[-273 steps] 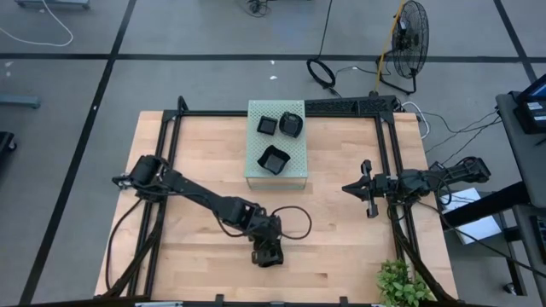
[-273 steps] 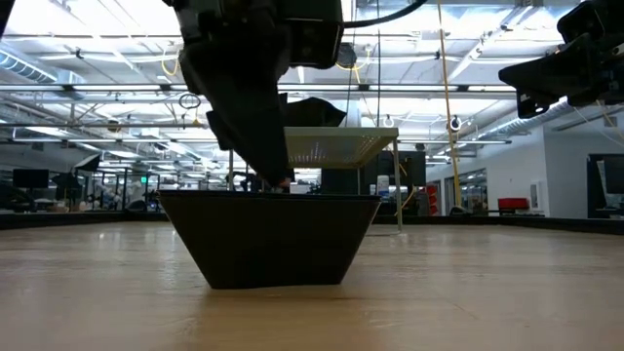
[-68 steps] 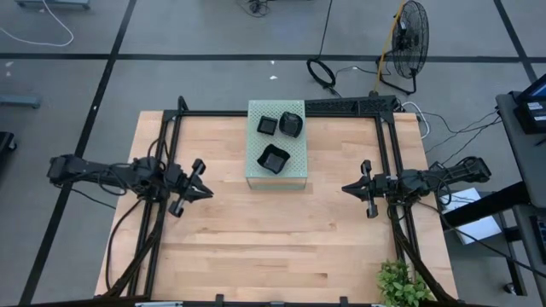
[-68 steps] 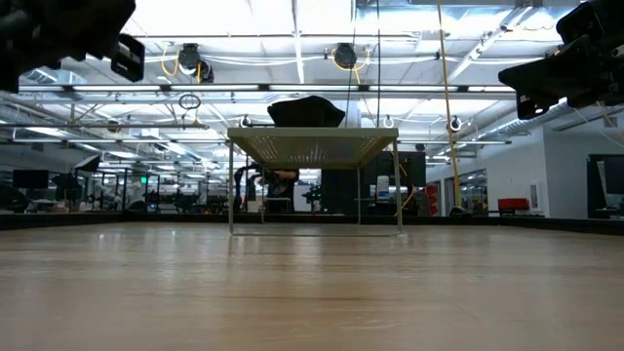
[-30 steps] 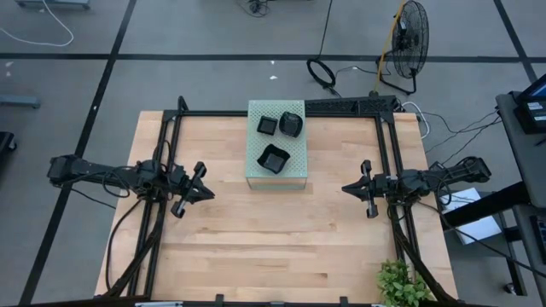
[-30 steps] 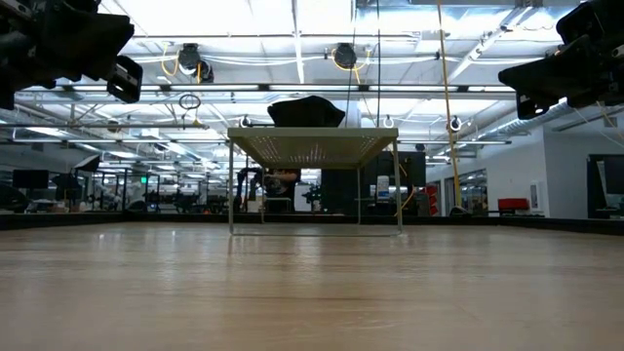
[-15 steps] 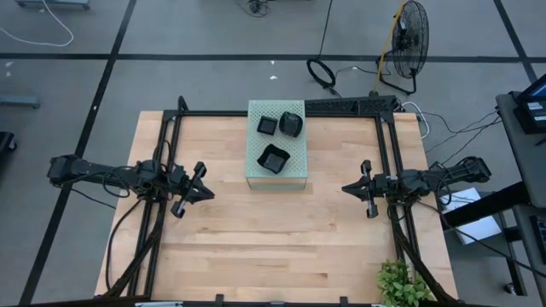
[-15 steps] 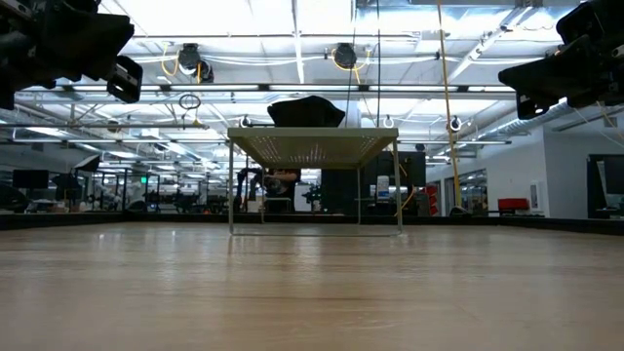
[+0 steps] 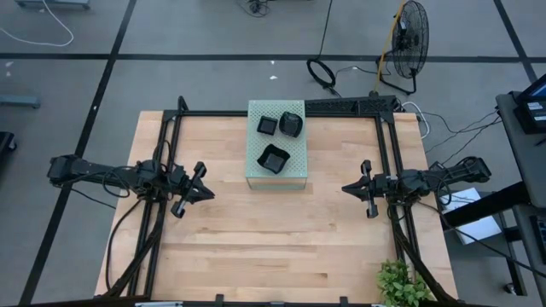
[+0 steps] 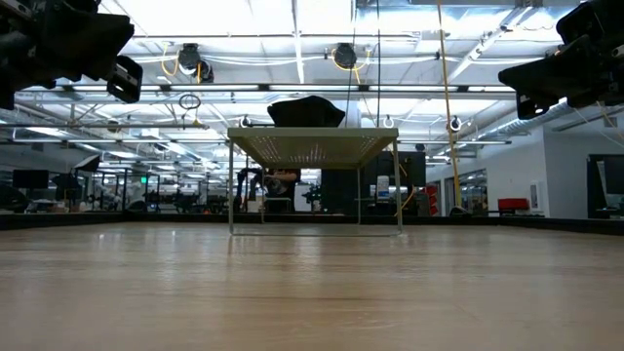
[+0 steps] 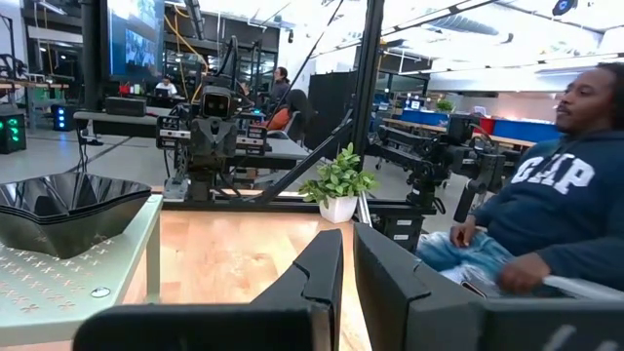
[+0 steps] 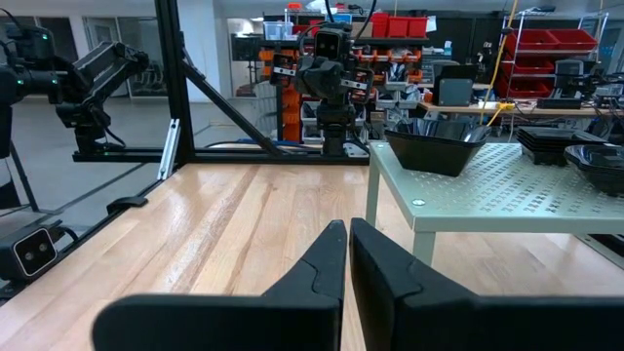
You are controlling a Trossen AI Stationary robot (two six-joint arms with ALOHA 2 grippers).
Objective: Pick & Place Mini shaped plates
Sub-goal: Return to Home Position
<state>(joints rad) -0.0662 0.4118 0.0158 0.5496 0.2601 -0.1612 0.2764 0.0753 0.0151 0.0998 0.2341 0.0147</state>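
Note:
Three stacks of mini shaped plates, glossy black, rest by their bases on top of the pale green perforated stand [image 9: 275, 176]: a square one [image 9: 268, 125] and a rounded one [image 9: 292, 124] at its far end, and a larger one [image 9: 273, 159] nearer. The stand rests on the table at the middle of the far side. My left gripper [image 9: 210, 191] hovers shut near the table's left edge, pointing level toward the right, with nothing between its fingers [image 11: 327, 268]. My right gripper [image 9: 345, 188] hovers shut near the right edge, pointing left, and holds nothing [image 12: 347, 244].
A black frame [image 9: 171, 153] runs along the table's left, far and right sides. A potted plant [image 9: 399, 286] stands at the near right corner. A seated person [image 11: 546, 214] shows beyond the table's near side. Bare wood [image 9: 273, 239] lies between the grippers and the near edge.

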